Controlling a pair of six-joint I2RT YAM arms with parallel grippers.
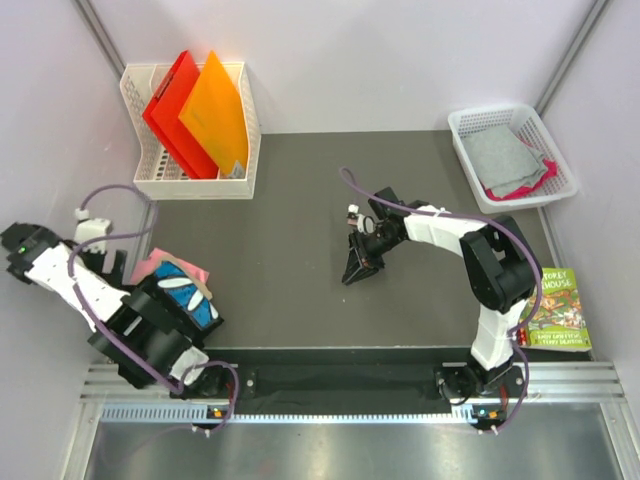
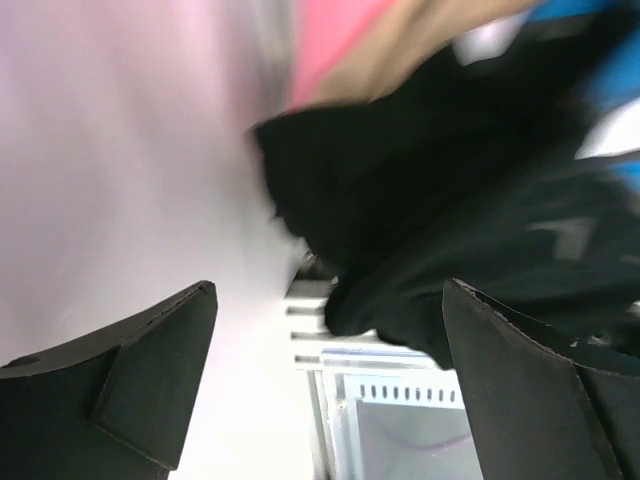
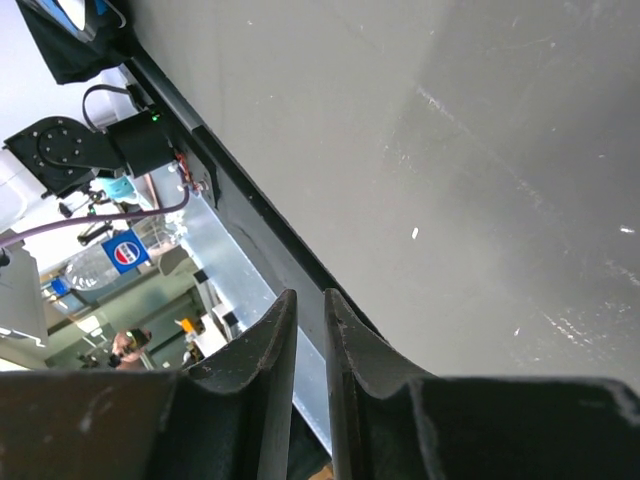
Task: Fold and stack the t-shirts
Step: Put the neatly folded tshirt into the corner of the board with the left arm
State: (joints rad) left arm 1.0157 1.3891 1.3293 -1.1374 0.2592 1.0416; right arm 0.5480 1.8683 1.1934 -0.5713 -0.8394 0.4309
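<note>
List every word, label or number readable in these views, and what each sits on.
"STOREY" and "HOUSE": cover of the picture book; the rest of the title is hidden.
Smaller lines lower on that cover: too small to read.
Blue sign in the background: blurred, unreadable.

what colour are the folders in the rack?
Red folder and orange folder, best in the top view.

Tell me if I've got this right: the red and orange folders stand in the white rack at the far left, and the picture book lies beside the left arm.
Not quite. The red and orange folders do stand in the white rack at the far left, but the picture book lies beside the right arm, not the left. The top external view shows it.
</note>
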